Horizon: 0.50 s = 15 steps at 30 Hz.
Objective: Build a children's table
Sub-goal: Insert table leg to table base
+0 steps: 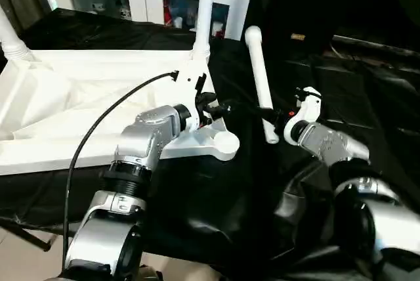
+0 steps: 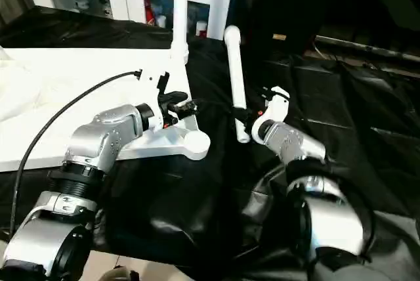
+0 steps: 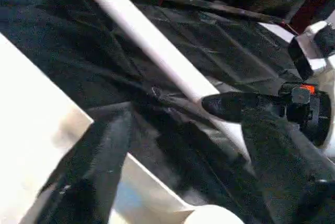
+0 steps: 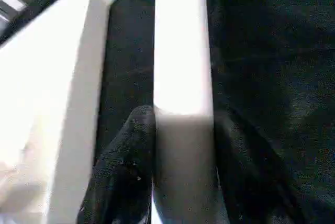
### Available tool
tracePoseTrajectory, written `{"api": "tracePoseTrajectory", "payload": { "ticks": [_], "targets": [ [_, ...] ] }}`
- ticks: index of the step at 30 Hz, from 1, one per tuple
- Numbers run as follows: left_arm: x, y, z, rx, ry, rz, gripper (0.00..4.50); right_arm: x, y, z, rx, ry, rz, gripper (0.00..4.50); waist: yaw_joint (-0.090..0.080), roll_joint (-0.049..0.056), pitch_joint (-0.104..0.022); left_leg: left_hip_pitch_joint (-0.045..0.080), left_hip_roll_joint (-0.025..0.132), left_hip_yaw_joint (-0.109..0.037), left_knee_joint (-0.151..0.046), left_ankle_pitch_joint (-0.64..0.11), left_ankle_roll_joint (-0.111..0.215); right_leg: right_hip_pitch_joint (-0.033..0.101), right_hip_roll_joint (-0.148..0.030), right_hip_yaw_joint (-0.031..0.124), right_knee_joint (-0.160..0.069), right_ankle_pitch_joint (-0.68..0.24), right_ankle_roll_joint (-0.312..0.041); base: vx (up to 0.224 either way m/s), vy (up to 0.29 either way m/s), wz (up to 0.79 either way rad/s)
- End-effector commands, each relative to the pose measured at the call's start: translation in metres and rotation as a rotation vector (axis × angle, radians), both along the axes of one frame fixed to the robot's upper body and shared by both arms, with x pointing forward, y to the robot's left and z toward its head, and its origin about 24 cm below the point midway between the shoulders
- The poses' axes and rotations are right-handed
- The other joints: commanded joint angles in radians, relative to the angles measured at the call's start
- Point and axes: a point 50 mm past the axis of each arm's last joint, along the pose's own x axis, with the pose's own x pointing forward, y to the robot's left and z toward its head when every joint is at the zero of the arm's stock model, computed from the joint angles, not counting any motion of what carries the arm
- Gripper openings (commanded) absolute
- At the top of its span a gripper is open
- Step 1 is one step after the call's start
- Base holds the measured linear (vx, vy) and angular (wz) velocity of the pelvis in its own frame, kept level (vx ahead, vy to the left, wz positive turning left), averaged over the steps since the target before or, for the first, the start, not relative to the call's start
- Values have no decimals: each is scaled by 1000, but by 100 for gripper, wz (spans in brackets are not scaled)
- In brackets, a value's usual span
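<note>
The white plastic rectangular tabletop lies upside down on the black-draped work table, ribbed underside up, filling the robot's left half of the surface. Two long white tapered tube legs already stand upright in its round corner sockets: one at the far right corner, another at the far left corner. The near right corner socket is still empty, so by my reading the job is about half done; the near left corner cannot be seen. A third white tube leg is just beside that open socket, its long axis leaning steeply, the rounded upper end tipped away from the robot and the lower end down near the cloth. The right gripper has its black fingers closed on this leg's lower part. The left gripper hangs spread open over the tabletop's right edge, holding nothing.
</note>
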Motion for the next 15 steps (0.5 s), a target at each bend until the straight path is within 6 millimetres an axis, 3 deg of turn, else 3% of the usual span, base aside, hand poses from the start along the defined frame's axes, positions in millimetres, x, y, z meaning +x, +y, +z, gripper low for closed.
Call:
{"api": "tracePoseTrajectory", "payload": {
  "ticks": [1,6,9,15],
  "targets": [
    [3,-5,8,-23,-1,0,404,2,-3,13,77,-75,-14,130,6,16,-85,15,27,-10,-52,-90,49,62,-72,43,-62,29,-273,0,0,0],
    [-10,-22,4,-99,65,-101,444,1,4,32,274,-170,-29,130,10,15,-83,18,29,-10,-55,-91,45,61,-74,42,-62,21,-270,0,0,0],
    [-18,-31,1,-126,91,-161,450,0,10,38,307,-200,12,130,13,15,-82,17,29,-9,-55,-86,46,60,-74,42,-62,20,-275,0,0,0],
    [-11,-31,2,-190,111,-92,450,-3,20,49,338,-246,71,130,13,11,-78,15,26,-11,-59,-111,29,61,-75,44,-74,-55,-239,0,0,0]
  ]
}}
